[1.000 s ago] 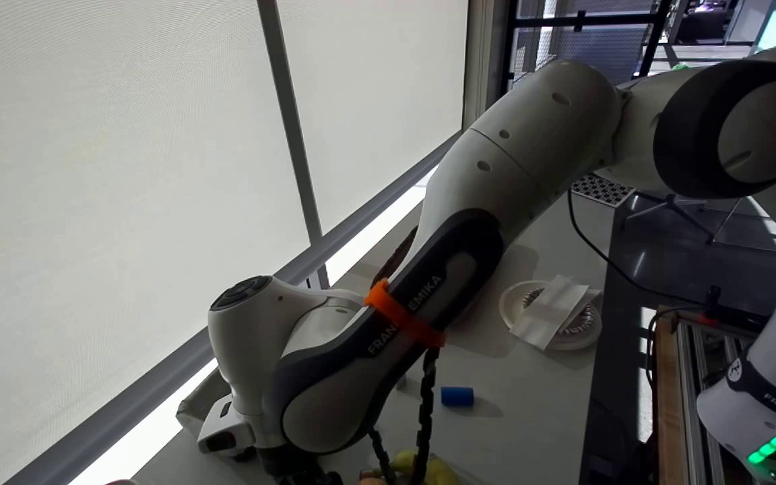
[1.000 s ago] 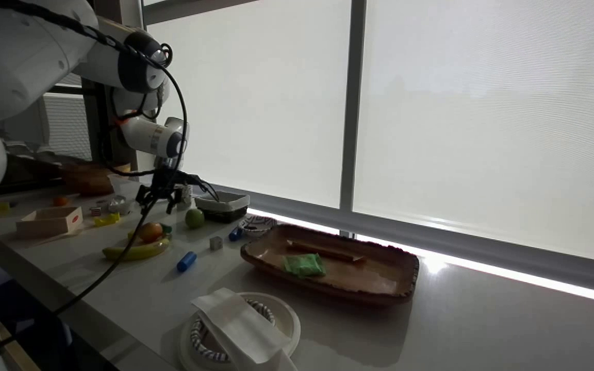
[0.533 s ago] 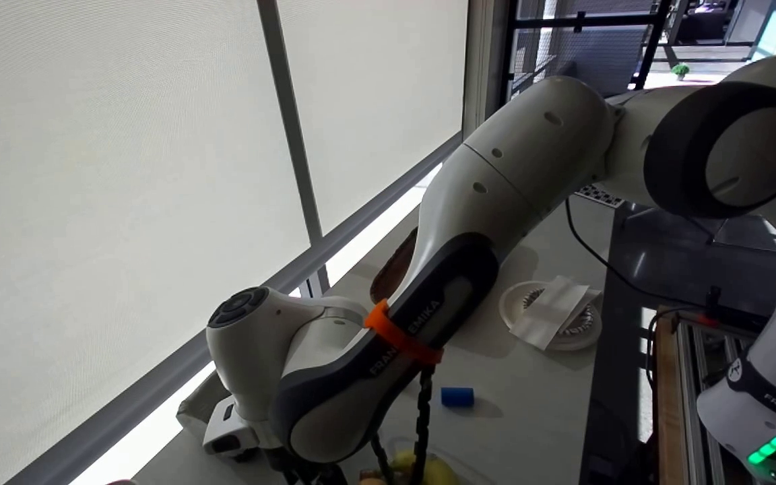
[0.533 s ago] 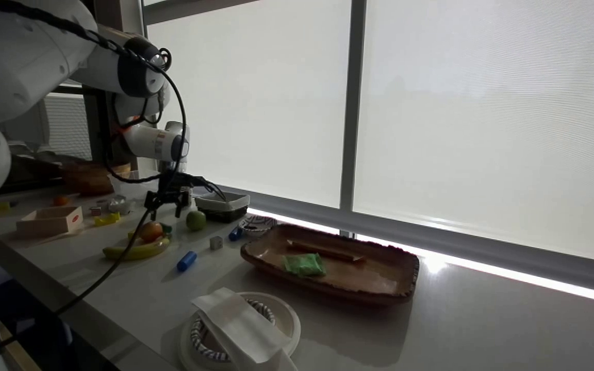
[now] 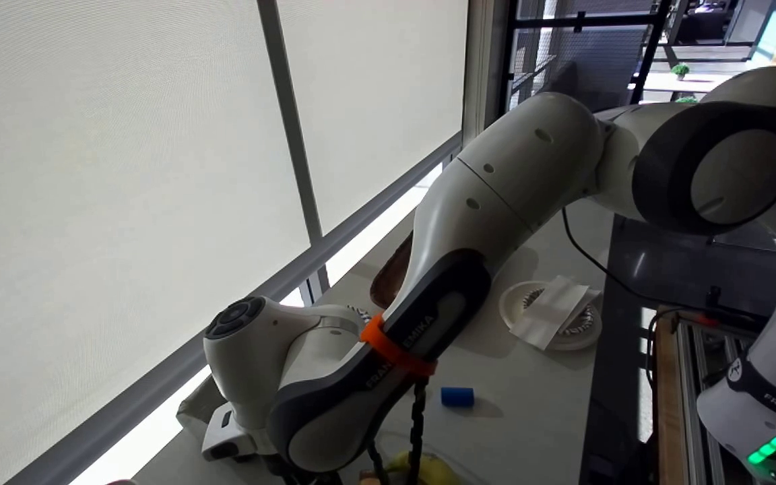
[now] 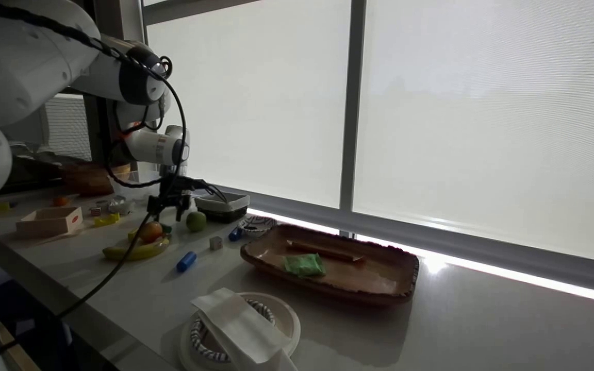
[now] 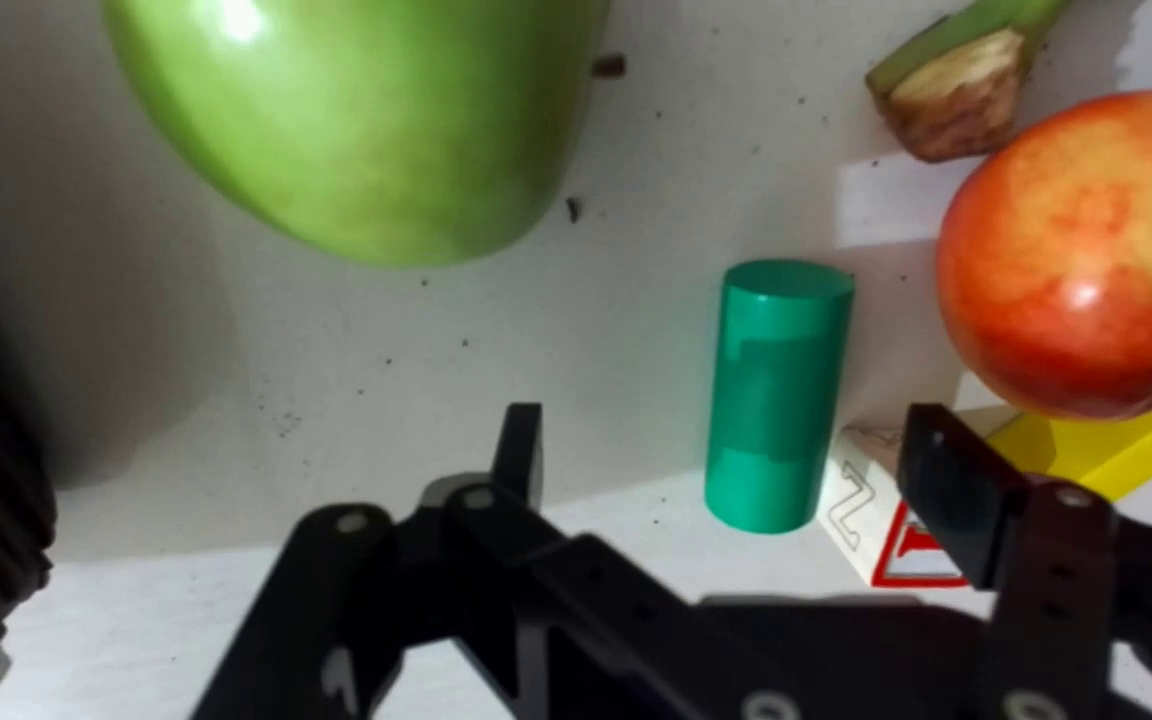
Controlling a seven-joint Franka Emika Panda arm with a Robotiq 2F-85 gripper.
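Observation:
My gripper (image 7: 733, 460) stands open in the wrist view, low over the white tabletop. A green cylinder (image 7: 776, 400) appears between its fingers, closer to the right one, with visible space on both sides; it seems to lie on its side. Beside it is a white letter block (image 7: 854, 505) with a red-framed face, partly hidden behind the right finger. A red-and-yellow fruit (image 7: 1086, 260) and a yellow block (image 7: 1101, 450) are just beyond. A green apple (image 7: 366, 120) fills the upper left. In an exterior view the gripper (image 6: 167, 210) hangs behind the fruit; the fingertips are cut off in the other picture.
Bananas (image 6: 137, 251) lie by the fruit, with a blue cylinder (image 6: 186, 261) and a small grey cube (image 6: 216, 242) nearby. A lined basket (image 6: 222, 206) is by the window. A brown tray (image 6: 374, 281), a plate (image 6: 289, 330) with a napkin and a wooden box (image 6: 44, 224) also stand here.
The arm has come down, lowering the gripper toward the tabletop near the fruit. The objects on the table have not moved.

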